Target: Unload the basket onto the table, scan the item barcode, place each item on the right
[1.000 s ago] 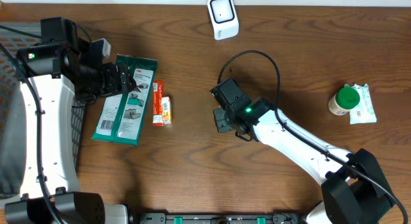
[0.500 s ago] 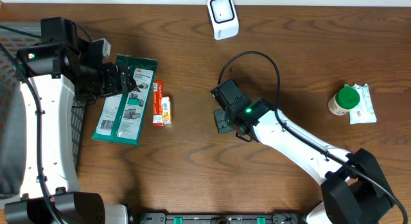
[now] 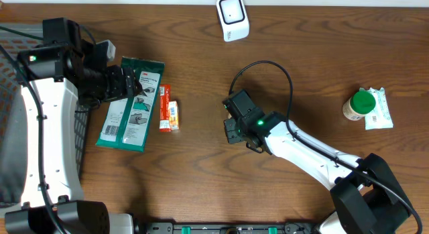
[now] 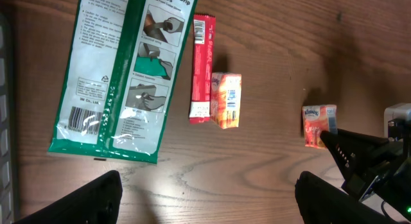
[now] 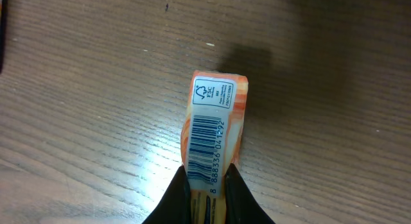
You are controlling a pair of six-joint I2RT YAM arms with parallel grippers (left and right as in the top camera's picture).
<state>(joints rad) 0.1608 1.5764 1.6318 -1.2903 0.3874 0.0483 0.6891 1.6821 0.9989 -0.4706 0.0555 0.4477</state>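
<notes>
The left gripper (image 3: 125, 83) hovers with its jaws spread wide and nothing between them. A green glove pack (image 3: 131, 103) lies flat directly under it. Just beyond the pack, toward the right arm, lie a slim red box (image 3: 163, 106) and a small orange box (image 3: 173, 115), touching side by side. The right gripper (image 3: 232, 130) is pinched tight on a narrow orange tissue pack (image 5: 215, 131), whose barcode faces the wrist camera. The white scanner (image 3: 232, 17) stands well beyond this gripper's fingertips. Far out past the arm's elbow, a green-capped bottle (image 3: 360, 104) stands against a white packet (image 3: 379, 108).
</notes>
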